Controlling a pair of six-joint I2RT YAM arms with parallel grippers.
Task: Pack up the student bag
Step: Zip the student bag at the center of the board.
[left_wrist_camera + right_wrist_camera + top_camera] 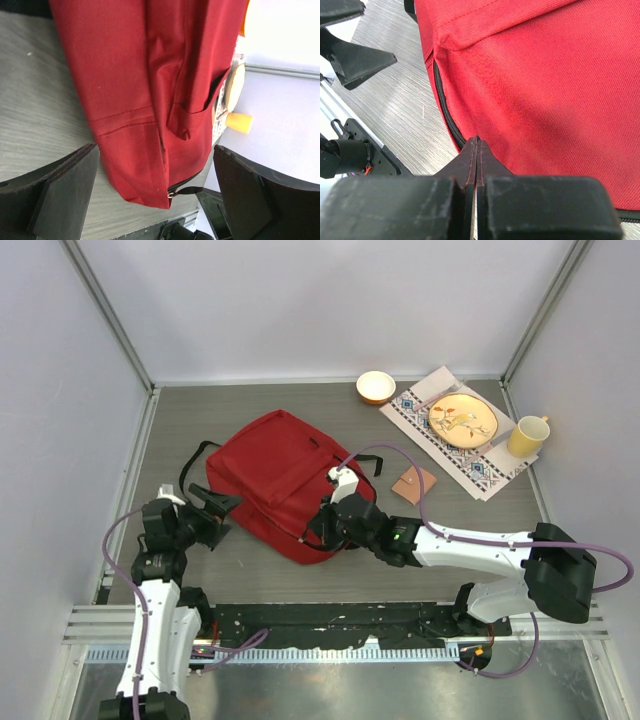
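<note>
A large soft red fabric backpack (275, 475) lies flat at nine o'clock of centre. The left gripper (218, 508) gapes empty at its eight-o'clock corner. The right gripper (322, 530) is pinched closed at the five-o'clock dark zipper (446, 117), possibly on the pull. The backpack looks limp and light; seams give the best hold.

Looks like a robotics lab cell: left arm (150, 630) and right arm (470, 540) bolted to a metal rail (85, 625), grey table (250, 580) walled by white panels (320, 300).

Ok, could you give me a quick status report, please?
Left gripper open, facing red backpack. Right gripper shut at its zipper edge. No obstruction seen.
</note>
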